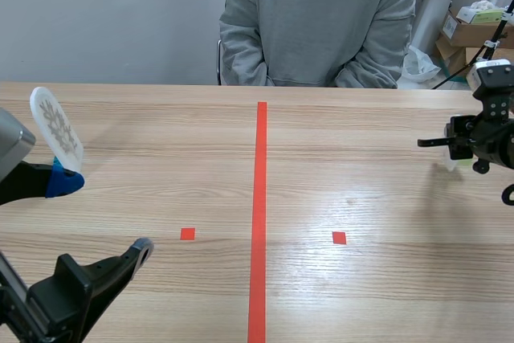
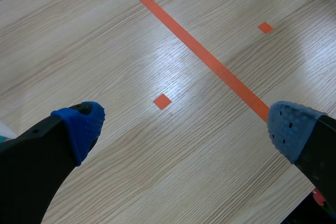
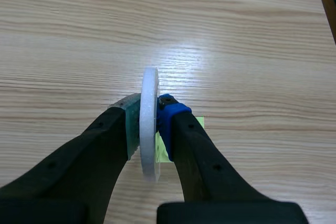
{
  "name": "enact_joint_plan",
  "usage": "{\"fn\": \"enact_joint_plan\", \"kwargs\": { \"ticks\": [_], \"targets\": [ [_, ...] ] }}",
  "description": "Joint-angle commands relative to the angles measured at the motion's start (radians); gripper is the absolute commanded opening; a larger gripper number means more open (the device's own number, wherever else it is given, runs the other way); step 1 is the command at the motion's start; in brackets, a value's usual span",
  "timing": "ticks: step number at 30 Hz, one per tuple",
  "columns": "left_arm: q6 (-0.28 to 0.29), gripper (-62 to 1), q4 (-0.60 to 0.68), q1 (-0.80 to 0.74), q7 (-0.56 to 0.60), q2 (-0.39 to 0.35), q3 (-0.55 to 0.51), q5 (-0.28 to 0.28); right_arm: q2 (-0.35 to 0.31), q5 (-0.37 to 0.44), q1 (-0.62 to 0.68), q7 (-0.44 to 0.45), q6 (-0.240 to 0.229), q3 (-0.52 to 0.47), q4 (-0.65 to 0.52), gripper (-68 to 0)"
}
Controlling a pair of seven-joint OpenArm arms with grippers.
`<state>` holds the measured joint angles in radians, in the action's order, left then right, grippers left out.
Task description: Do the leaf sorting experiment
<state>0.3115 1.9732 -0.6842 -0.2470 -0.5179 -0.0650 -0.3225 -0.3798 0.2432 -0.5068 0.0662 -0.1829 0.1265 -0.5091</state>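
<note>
A round white disc with a grey leaf print (image 1: 56,128) stands tilted just beside the left gripper (image 2: 186,129), whose fingers are spread wide on nothing. The right gripper (image 3: 149,118) pinches a second round white disc (image 3: 149,90) edge-on. I judge the sorting barely begun: no disc lies at the small orange-red square marks (image 1: 187,234), and the wooden table (image 1: 385,295) gives open room on both sides of the long orange-red tape line (image 1: 259,222).

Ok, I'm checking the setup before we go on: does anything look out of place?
Yes: a white leaf disc stands tilted on edge beside the left gripper, outside its open fingers, not flat on the table. I cannot tell if it leans on a finger. The right gripper holds a second disc edge-on.
</note>
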Motion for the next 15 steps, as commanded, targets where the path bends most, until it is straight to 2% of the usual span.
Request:
{"fn": "enact_joint_plan", "kwargs": {
  "ticks": [1, 13, 15],
  "targets": [
    [-0.003, 1.4, 0.005, 0.003, 0.01, 0.007, 0.005, -0.007, 0.0, 0.003, -0.003, 0.015, 0.012, 0.001, -0.031, -65.5],
    [-0.003, 1.4, 0.005, 0.003, 0.01, 0.007, 0.005, -0.007, 0.0, 0.002, 0.019, 0.002, 0.03, 0.001, -0.031, -63.1],
    [-0.003, 1.4, 0.005, 0.003, 0.01, 0.007, 0.005, -0.007, 0.0, 0.002, 0.019, -0.008, 0.03, 0.001, -0.031, -59.6]
  ]
}}
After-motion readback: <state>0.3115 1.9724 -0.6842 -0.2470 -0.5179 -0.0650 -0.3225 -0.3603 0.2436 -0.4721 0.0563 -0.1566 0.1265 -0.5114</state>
